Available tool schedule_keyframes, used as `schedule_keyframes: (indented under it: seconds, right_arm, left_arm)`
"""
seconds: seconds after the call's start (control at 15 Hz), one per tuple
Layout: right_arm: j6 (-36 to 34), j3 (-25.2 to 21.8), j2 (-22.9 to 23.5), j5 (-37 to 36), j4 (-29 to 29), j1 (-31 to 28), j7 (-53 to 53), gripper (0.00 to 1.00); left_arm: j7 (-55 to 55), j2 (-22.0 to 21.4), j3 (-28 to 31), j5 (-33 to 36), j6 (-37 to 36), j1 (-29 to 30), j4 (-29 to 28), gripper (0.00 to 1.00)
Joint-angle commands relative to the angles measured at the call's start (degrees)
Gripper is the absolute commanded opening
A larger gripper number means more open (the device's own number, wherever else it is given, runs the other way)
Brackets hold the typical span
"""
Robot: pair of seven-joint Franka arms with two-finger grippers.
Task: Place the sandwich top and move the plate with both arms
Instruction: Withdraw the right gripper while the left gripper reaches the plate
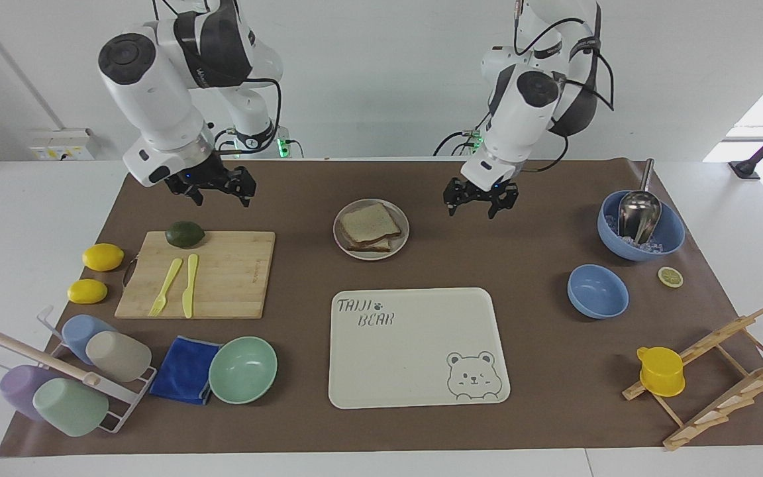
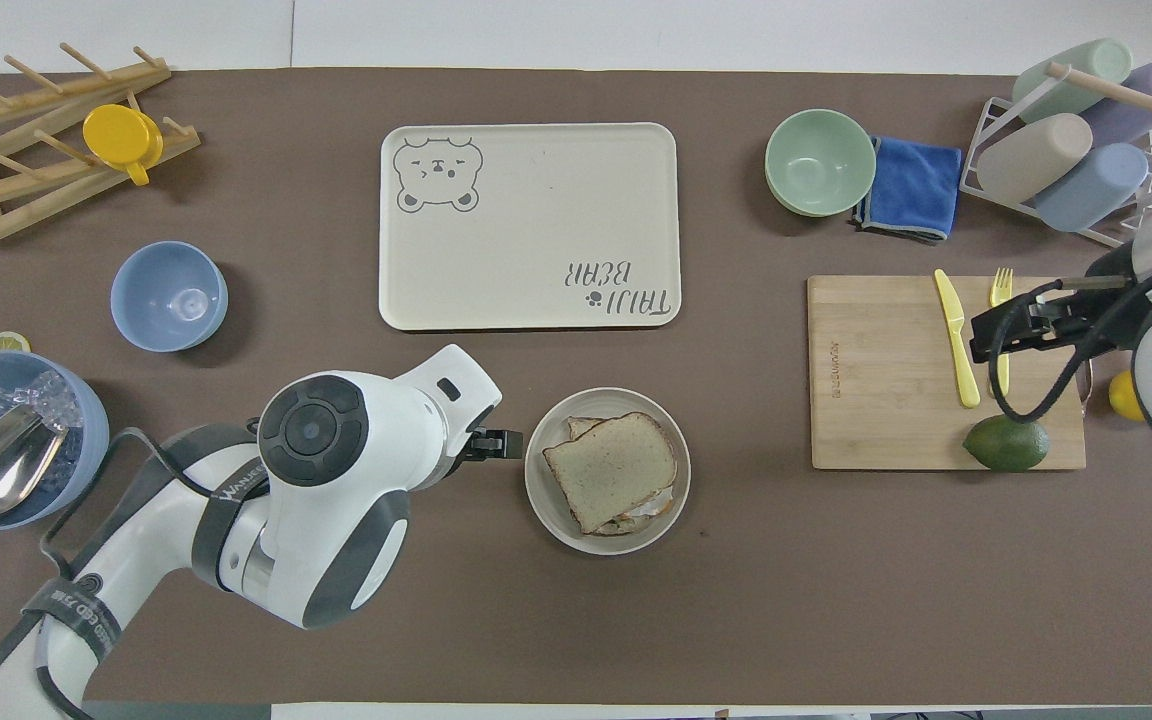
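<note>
The sandwich top [image 1: 369, 223] [image 2: 611, 470], a plain speckled slice with brown crust, lies on the lower slice on the small round plate [image 1: 403, 238] [image 2: 542, 500]. Nothing touches it. My left gripper [image 1: 471, 209] [image 2: 498, 445] hangs open and empty just above the mat, beside the plate toward the left arm's end. My right gripper [image 1: 222, 194] [image 2: 988, 338] is open and empty, raised over the cutting board [image 1: 222, 278] [image 2: 876, 380] near the avocado [image 1: 185, 234] [image 2: 1006, 443].
The cream bear tray [image 1: 414, 371] lies farther from the robots than the plate. A yellow fork and knife [image 1: 189, 285] rest on the board, lemons [image 1: 102, 256] beside it. Mint bowl [image 1: 243, 369], blue cloth, cup rack, two blue bowls [image 1: 597, 290], ice scoop and wooden rack ring the mat.
</note>
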Motion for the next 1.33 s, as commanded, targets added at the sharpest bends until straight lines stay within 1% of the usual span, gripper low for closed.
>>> schedule_keyframes:
  seconds: [0.0, 0.13, 0.27, 0.33, 0.47, 0.53, 0.67, 0.8, 0.93, 1.0, 1.07, 1.13, 1.27]
  right_arm:
    - [-0.81, -2.24, -0.6, -2.07, 0.14, 2.21, -4.53, 1.0]
    - [-0.19, -2.07, -0.78, -3.04, 0.48, 2.83, -4.26, 1.0]
    - [-0.89, -2.07, 0.1, -5.49, 1.89, 4.5, -3.91, 1.0]
    - [-1.59, -2.07, 0.1, -5.24, 1.89, 3.9, -4.26, 1.0]
    - [-2.03, -2.24, -0.34, -2.18, 1.36, 0.39, -5.05, 1.0]
    - [-2.99, -1.98, -0.34, -2.08, 1.45, -0.15, -4.97, 1.0]
    - [-3.53, -1.19, -0.34, -2.16, 1.28, -0.5, -4.88, 1.0]
    - [-3.88, 1.78, -0.34, -2.16, 1.36, -3.39, -4.88, 1.0]
    - [-3.62, 2.42, -0.34, -2.16, 1.36, -3.93, -4.53, 1.0]
    - [-3.44, 2.42, -0.34, -2.08, 1.28, -3.93, -4.35, 1.0]
    - [-3.53, 2.42, -0.34, -2.08, 1.28, -3.59, -4.18, 1.0]
    - [-3.79, 2.42, -0.34, -2.08, 1.36, -3.49, -4.09, 1.0]
    - [-3.62, 2.33, -0.08, -1.99, 1.36, -3.93, -4.18, 1.0]
  left_arm:
    - [-0.96, 0.26, 1.04, -1.61, 5.01, -3.0, -3.17, 1.0]
    - [-2.71, 1.41, 1.04, -2.14, 7.91, -4.93, -4.22, 1.0]
    - [-2.98, 1.5, 1.04, -4.33, 8.8, -5.73, -5.19, 1.0]
    - [-3.16, 1.59, 1.04, -5.04, 8.8, -6.43, -5.72, 1.0]
    - [-3.95, 1.59, 1.04, -5.57, 9.15, -7.4, -6.68, 0.95]
    - [-4.47, 1.5, 1.04, -6.09, 9.41, -8.18, -6.78, 0.94]
    - [-8.76, 1.67, 1.04, -7.85, 9.94, -9.24, -6.86, 0.85]
    - [-10.97, 2.29, 1.04, -8.03, 11.78, -10.39, -7.39, 0.83]
    - [-14.4, 2.38, 1.04, -7.95, 13.72, -11.26, -8.44, 0.74]
    - [-14.58, 2.38, 1.04, -8.03, 14.07, -11.27, -8.62, 0.73]
    - [-14.85, 2.38, 1.04, -8.03, 14.07, -11.27, -8.62, 0.7]
    - [-15.28, 2.47, 1.04, -7.95, 14.34, -11.27, -8.8, 0.64]
    - [-16.25, 2.64, 1.04, -8.03, 15.48, -11.18, -8.8, 0.5]
